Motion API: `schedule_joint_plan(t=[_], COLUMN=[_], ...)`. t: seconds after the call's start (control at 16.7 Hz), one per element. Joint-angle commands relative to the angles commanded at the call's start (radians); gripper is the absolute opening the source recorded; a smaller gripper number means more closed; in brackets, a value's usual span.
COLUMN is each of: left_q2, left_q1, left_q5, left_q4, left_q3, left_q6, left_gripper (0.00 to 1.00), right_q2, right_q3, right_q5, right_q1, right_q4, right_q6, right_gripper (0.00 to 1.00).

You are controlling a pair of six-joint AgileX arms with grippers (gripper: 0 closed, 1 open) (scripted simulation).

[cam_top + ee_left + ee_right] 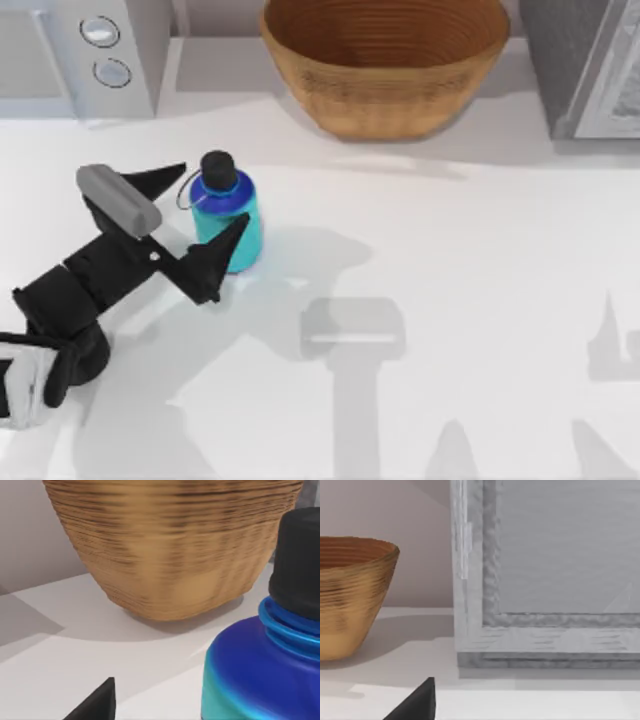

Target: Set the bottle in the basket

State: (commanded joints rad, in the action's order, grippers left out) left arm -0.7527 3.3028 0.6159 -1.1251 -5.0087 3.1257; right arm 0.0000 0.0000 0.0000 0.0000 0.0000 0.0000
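Note:
The turquoise bottle (228, 212), with a dark blue shoulder and black cap, stands upright on the white table at the left. My left gripper (212, 198) is open, just to the left of the bottle. The left wrist view has the bottle (260, 670) close up and the basket (170, 545) behind it. The tan woven basket (385, 62) sits at the back centre, apart from the bottle. In the right wrist view, one dark finger (420, 702) of my right gripper sits at the bottom, a little left of centre.
A grey microwave (85, 55) stands at the back left. A grey appliance (585, 65) stands at the back right, close to the right wrist camera as a grey box (545, 575). White tabletop (450, 250) spreads between the bottle and the right side.

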Motion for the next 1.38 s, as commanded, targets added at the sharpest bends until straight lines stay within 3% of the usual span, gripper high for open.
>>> schedule_joint_plan(t=[0.66,1.38], left_q2=[0.020,0.020], left_q1=[0.045,0.045], left_q5=[-0.044,-0.044], left_q4=[0.051,0.051], left_q3=[0.069,0.069], left_q6=[0.001,0.001], left_gripper=[1.00,0.10], right_q2=[0.000,0.000], right_q3=[0.000,0.000], right_q5=[0.000,0.000], right_q1=[0.000,0.000], right_q4=[0.000,0.000], right_q6=[0.000,0.000], right_gripper=[1.00,1.00])
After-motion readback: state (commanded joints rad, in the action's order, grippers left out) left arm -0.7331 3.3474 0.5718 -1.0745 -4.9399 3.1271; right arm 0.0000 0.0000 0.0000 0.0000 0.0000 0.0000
